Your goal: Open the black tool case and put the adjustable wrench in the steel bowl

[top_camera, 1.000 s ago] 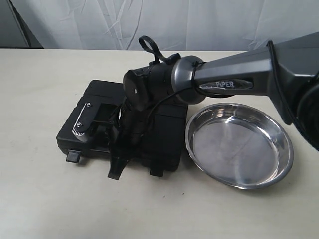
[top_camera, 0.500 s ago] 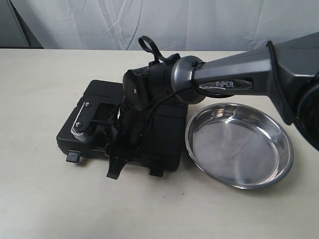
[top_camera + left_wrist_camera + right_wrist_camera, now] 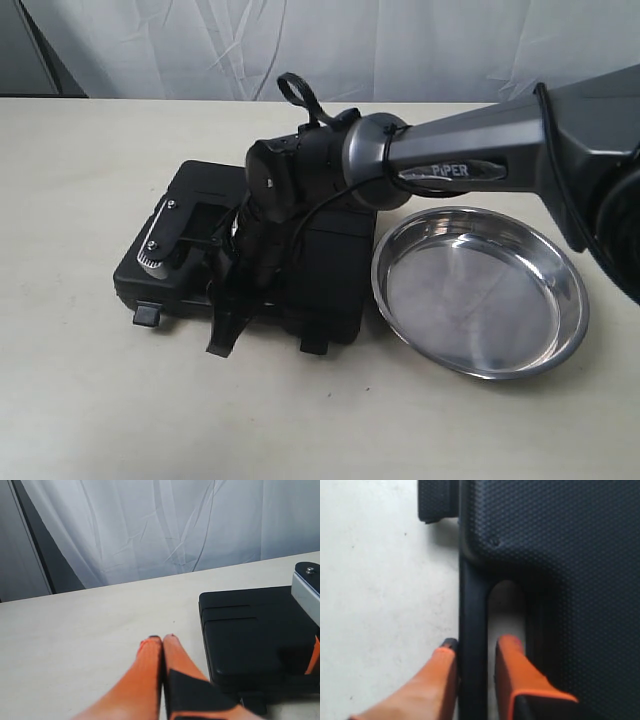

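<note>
The big pale table [image 3: 80, 400] holds everything. The long right arm [image 3: 470, 150] reaches in from the right side, over the black tool case [image 3: 200, 190]. The case lies flat with its lid down. It sits just beside the steel bowl [image 3: 480, 290], on the bowl's left in the exterior view. The right gripper [image 3: 475, 647] has one orange finger on each side of the case's handle bar [image 3: 472, 605], very close, but I cannot tell if it squeezes. The left gripper [image 3: 162, 639] is up in the air, well away from the case, fingers pressed together, holding nothing.
</note>
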`<state>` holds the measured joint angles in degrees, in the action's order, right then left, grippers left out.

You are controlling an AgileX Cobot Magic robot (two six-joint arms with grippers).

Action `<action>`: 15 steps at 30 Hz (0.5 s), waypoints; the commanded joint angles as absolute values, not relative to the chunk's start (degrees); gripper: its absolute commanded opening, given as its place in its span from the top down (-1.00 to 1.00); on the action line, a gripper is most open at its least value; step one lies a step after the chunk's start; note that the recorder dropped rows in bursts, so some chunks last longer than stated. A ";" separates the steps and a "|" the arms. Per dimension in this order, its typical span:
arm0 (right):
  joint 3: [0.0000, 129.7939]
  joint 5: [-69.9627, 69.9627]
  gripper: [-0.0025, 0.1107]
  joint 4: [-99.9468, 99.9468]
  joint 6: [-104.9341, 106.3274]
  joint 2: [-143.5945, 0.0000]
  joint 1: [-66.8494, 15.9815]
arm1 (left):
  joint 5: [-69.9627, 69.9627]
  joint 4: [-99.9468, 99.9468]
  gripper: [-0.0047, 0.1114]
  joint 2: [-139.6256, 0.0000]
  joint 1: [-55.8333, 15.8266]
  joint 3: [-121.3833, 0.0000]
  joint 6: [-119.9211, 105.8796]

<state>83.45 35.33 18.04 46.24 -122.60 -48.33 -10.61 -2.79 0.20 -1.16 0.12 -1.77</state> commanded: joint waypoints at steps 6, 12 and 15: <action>83.75 34.50 0.97 18.07 46.86 -122.39 -48.16 | -10.32 -2.71 0.91 0.00 -1.22 0.00 -1.72; 83.75 34.97 0.97 18.67 46.86 -120.82 -48.16 | -10.32 -2.71 0.91 0.00 -1.22 0.00 -1.72; 83.75 35.15 0.97 18.67 46.86 -119.76 -48.16 | -10.32 -2.71 0.91 0.00 -1.22 0.00 -1.72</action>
<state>83.45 35.95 18.63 46.48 -121.53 -48.33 -10.61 -2.79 0.20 -1.16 0.12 -1.77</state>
